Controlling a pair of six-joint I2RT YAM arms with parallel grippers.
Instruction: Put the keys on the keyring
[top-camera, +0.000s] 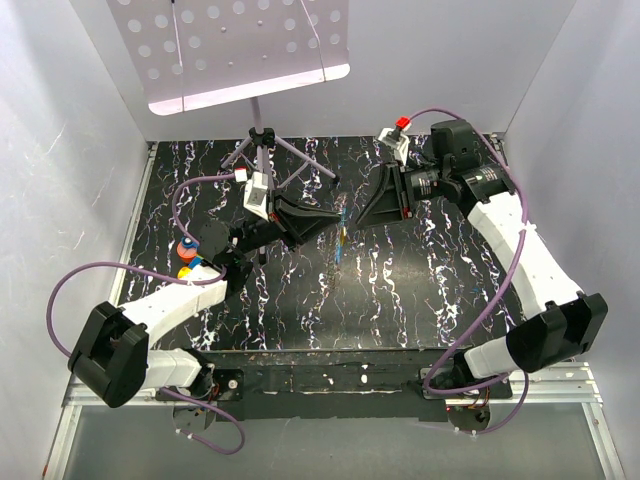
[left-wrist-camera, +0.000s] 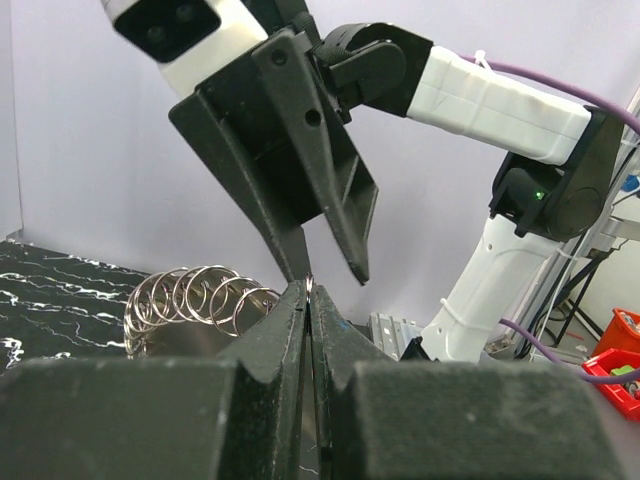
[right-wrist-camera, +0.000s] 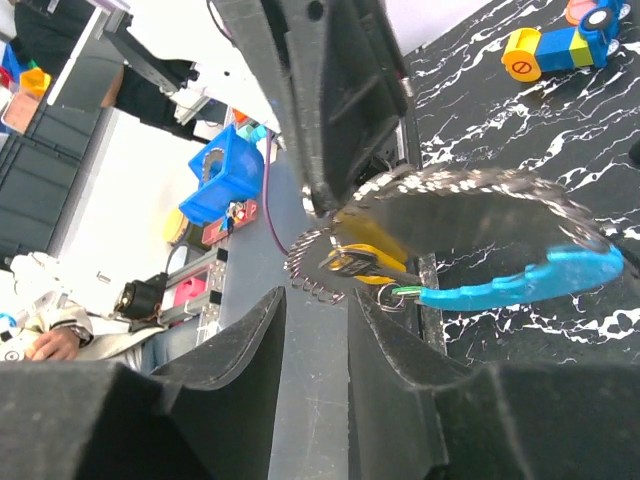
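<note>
My left gripper (left-wrist-camera: 308, 288) is shut on a thin metal edge of the keyring (left-wrist-camera: 309, 281), held up above the black marbled table (top-camera: 400, 290). A coil of silver wire rings (left-wrist-camera: 198, 298) shows just behind its fingers. In the right wrist view the yellow key (right-wrist-camera: 368, 247) and the blue key (right-wrist-camera: 530, 280) hang side by side under the left gripper (right-wrist-camera: 320, 205), with a small ring (right-wrist-camera: 392, 296) at their heads. My right gripper (right-wrist-camera: 315, 300) stands open a little short of them, nothing between its fingers. From above, the keys (top-camera: 342, 238) dangle between the left gripper (top-camera: 333, 220) and the right gripper (top-camera: 358, 218).
A white perforated music-stand tray (top-camera: 240, 45) on a tripod (top-camera: 265, 140) stands at the back. Small coloured toy blocks (top-camera: 187, 255) lie beside the left arm and show as toy blocks (right-wrist-camera: 555, 45) in the right wrist view. White walls close in both sides.
</note>
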